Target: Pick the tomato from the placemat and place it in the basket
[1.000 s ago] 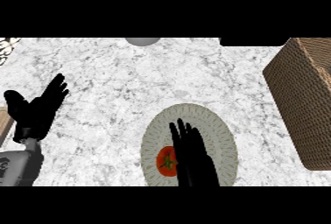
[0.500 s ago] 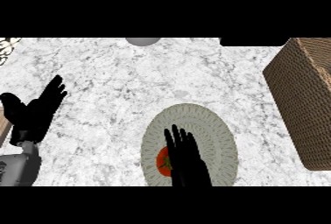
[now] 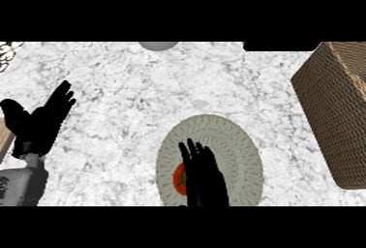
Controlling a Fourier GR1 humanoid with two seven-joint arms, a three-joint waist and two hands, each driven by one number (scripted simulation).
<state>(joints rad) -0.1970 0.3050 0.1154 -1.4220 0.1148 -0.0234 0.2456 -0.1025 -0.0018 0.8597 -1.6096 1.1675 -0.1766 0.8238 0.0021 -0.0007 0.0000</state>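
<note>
A white marble counter (image 3: 136, 82) with grey veining fills the whole view, seen from steeply above. The biggest thing on it is a brown wicker basket (image 3: 336, 111), sitting along the right side with its woven wall facing the middle of the counter. Its far end is right beside a black object at the counter's far edge.

Next in size is a round, pale placemat (image 3: 239, 150) with a fine pattern around its border, lying toward the near edge, a little right of center.

The right hand (image 3: 204, 179) comes in from the bottom edge and lies over the left half of the placemat. Its fingers are stretched out straight and close together, pointing away across the counter, not curled around anything.

The left hand (image 3: 39, 123) shows at the far left, open, fingers up and thumb spread out to the side, holding nothing. Its grey forearm (image 3: 18, 186) is below it.

The tomato (image 3: 179, 178) is on the placemat, near its left rim. Only a red sliver of it shows at the left edge of the right hand, which hides the rest.

A small grey rounded object (image 3: 159, 45) peeks in at the far edge of the counter.
</note>
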